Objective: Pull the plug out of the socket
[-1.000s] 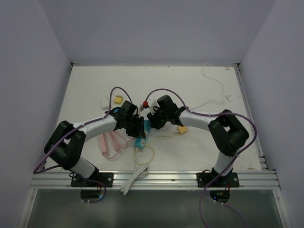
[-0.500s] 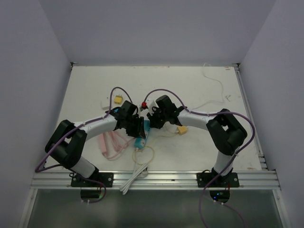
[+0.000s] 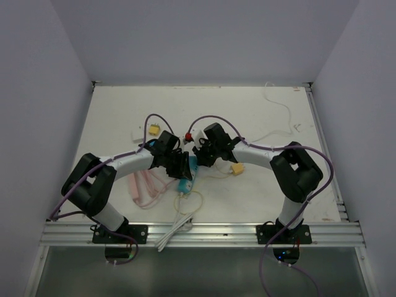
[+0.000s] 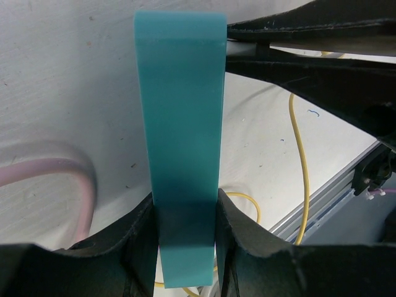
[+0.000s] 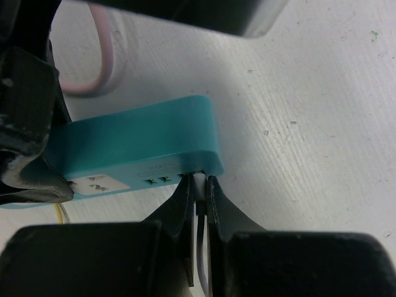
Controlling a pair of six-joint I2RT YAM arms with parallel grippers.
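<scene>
The socket is a teal power strip (image 3: 187,176) lying mid-table between both arms; it also shows in the left wrist view (image 4: 179,124) and the right wrist view (image 5: 133,145). My left gripper (image 4: 184,232) is shut on the strip's near end, one finger on each long side. My right gripper (image 5: 199,192) is shut on a small white plug (image 5: 199,184) that sits in the strip's far-end port, its white cable running back between the fingers. In the top view the two grippers (image 3: 179,166) (image 3: 201,156) meet over the strip.
A pink cable (image 3: 145,185) lies left of the strip. A yellow cable (image 3: 192,201) and white cord (image 3: 173,229) trail toward the front rail. Yellow connectors (image 3: 236,169) (image 3: 153,130), a red part (image 3: 188,136) and a white wire (image 3: 278,114) lie farther back.
The left gripper has stayed on the strip, and the right has closed on the plug. The left arm's elbow has shifted slightly right; the strip has barely moved.
</scene>
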